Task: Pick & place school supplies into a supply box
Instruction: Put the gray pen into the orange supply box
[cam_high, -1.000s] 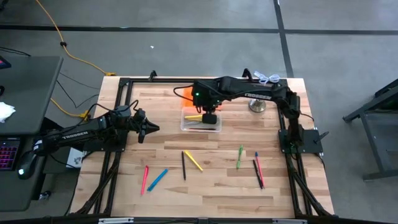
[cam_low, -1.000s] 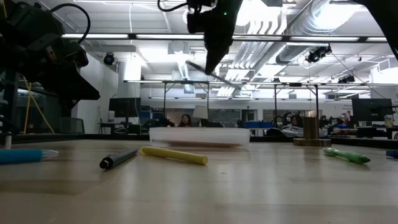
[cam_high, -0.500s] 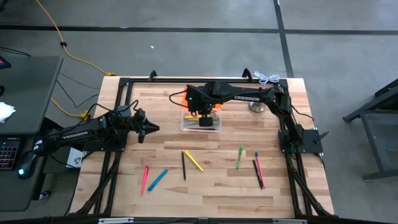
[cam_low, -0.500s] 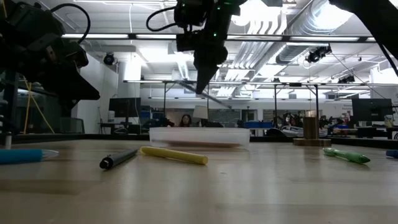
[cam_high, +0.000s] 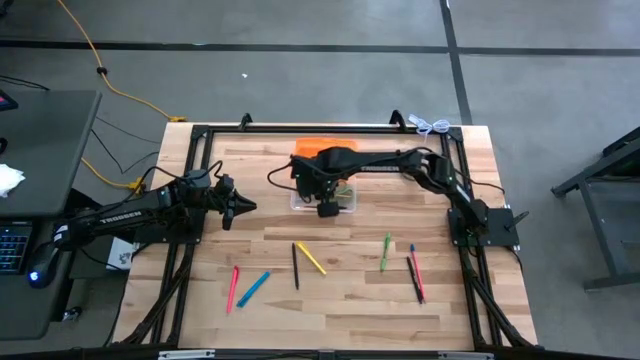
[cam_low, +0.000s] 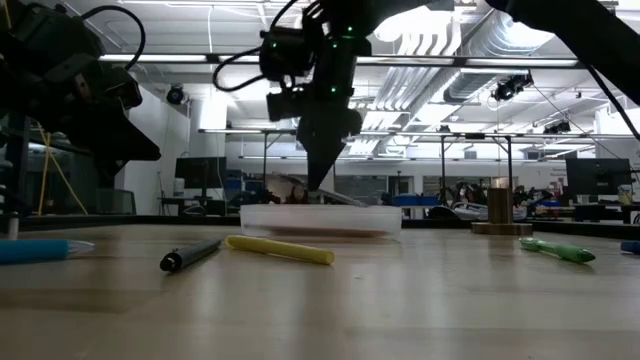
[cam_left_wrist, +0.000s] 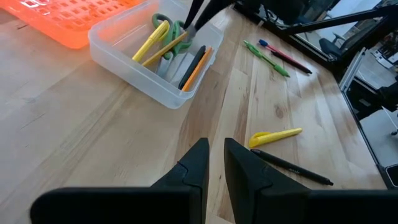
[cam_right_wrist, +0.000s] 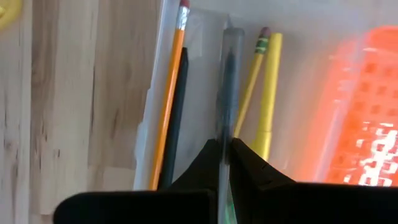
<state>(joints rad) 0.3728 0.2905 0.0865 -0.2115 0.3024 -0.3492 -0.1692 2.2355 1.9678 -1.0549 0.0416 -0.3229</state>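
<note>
The clear supply box (cam_high: 345, 200) (cam_left_wrist: 124, 68) (cam_low: 320, 217) sits about midway across the table, toward the far edge. It holds a yellow marker (cam_left_wrist: 151, 38), green-handled scissors (cam_left_wrist: 177, 31), pencils and a black pen (cam_left_wrist: 193, 62). My right gripper (cam_high: 325, 207) (cam_low: 318, 185) (cam_right_wrist: 224, 146) hangs over the box, shut on a clear-barrelled pen (cam_right_wrist: 227, 74). My left gripper (cam_high: 248, 207) (cam_left_wrist: 216, 150) waits partly open, left of the box. More supplies lie nearer the near edge: a black pen (cam_high: 296, 266), a yellow marker (cam_high: 312, 258), a pink pen (cam_high: 233, 287) and a blue marker (cam_high: 254, 288). My right gripper pinches the clear-barrelled pen's barrel (cam_right_wrist: 225, 127) between its two fingers, partway along its length. The fingers come from above, pointing down into the box. The pen slants in the hold (cam_low: 345, 198), its lower end down at the box's rim, above the pencils inside.
A bright orange rectangular piece (cam_high: 320, 148) (cam_left_wrist: 68, 18) lies just beyond the box on its far side. A green pen (cam_high: 386, 250) and a few dark, blue and pink pens (cam_high: 415, 275) lie toward the right. A bell (cam_low: 497, 210) stands far right. Bare wood lies between my left gripper and the box.
My right gripper has moved down and a little toward the table's left and near edges, from well above the box to just over its rim. It has stayed shut on the pen, which came down with it, still slanted, into the box.
</note>
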